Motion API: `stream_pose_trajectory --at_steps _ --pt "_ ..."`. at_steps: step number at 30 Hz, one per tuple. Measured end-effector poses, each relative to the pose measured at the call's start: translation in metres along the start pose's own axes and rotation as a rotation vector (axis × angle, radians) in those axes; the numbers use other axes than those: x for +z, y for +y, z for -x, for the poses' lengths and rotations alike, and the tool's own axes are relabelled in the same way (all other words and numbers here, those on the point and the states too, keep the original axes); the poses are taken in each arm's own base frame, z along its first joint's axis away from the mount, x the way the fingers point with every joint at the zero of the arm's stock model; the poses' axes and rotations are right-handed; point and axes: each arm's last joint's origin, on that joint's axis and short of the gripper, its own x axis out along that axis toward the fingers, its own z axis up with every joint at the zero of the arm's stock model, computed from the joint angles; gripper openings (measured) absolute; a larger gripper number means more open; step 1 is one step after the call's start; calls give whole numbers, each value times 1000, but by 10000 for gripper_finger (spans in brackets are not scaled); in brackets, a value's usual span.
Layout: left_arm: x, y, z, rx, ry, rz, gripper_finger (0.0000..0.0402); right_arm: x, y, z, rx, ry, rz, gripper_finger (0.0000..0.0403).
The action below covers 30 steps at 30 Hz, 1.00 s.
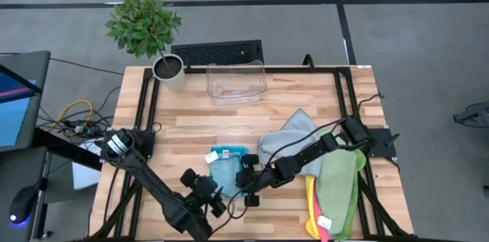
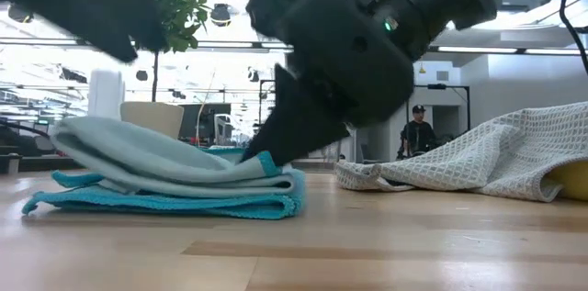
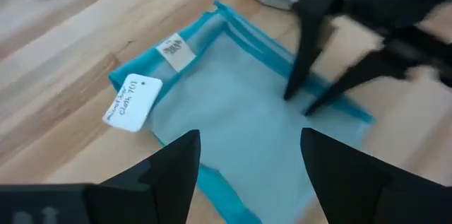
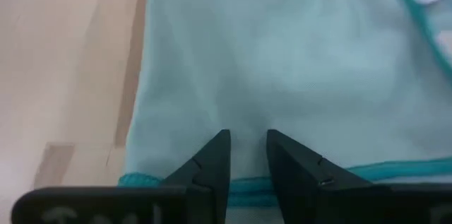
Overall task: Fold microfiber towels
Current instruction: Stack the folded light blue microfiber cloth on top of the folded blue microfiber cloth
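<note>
We see the light blue towel (image 1: 225,172) lying on the teal towel (image 3: 212,181) at the table's (image 1: 199,127) near middle. The left gripper (image 3: 247,171) hovers over it, jaws spread and empty. The right gripper (image 4: 247,164) reaches in from the right, fingertips on the towels' right edge, jaws narrowly apart. A grey towel (image 1: 286,139) and green towel (image 1: 340,185) lie right; a clear bin (image 1: 235,82) stands far.

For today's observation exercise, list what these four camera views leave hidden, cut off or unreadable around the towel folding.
- Small white tag on the teal towel, left wrist view: handwriting too blurred to read fully.
- Right hand, low view: its fingertips are hidden behind the light blue towel.
- Pink towel and yellow towel, high view: mostly covered by the green towel and cut off by the bottom edge.
- Person, low view: too small to make out.
</note>
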Motion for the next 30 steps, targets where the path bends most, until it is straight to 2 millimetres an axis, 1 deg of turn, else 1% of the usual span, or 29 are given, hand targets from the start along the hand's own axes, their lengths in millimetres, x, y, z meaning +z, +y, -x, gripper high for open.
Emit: stream_pose_trajectory --at_steps 3,6,8,10,12,14,16,19,22,25,30 --pt "-12 3 -19 -23 -8 60 238 7 0 11 -24 -14 3 118" --pt "-24 8 -30 -26 9 68 237 10 4 16 -43 -40 5 118" --pt "-30 10 -37 -43 15 94 237 13 9 17 -24 -85 -1 118" --pt "-36 15 -43 -32 22 88 237 18 20 16 11 -165 -14 118" --pt "-41 17 -48 -40 32 116 237 11 28 13 22 -162 -3 118" --pt "-45 20 -52 -42 28 131 237 1 35 4 34 -142 -24 118" --pt "-47 20 -54 -60 26 148 237 -6 37 0 33 -106 -49 118" --pt "-52 21 -61 -89 28 148 237 -6 40 0 43 -110 -101 118" --pt "-56 24 -68 -114 14 161 237 -12 43 -1 31 -85 -90 118" --pt "-56 28 -74 -100 6 169 237 -10 44 1 44 -89 -112 118" --pt "-56 31 -77 -88 -11 168 237 -13 38 -2 26 -54 -122 118"
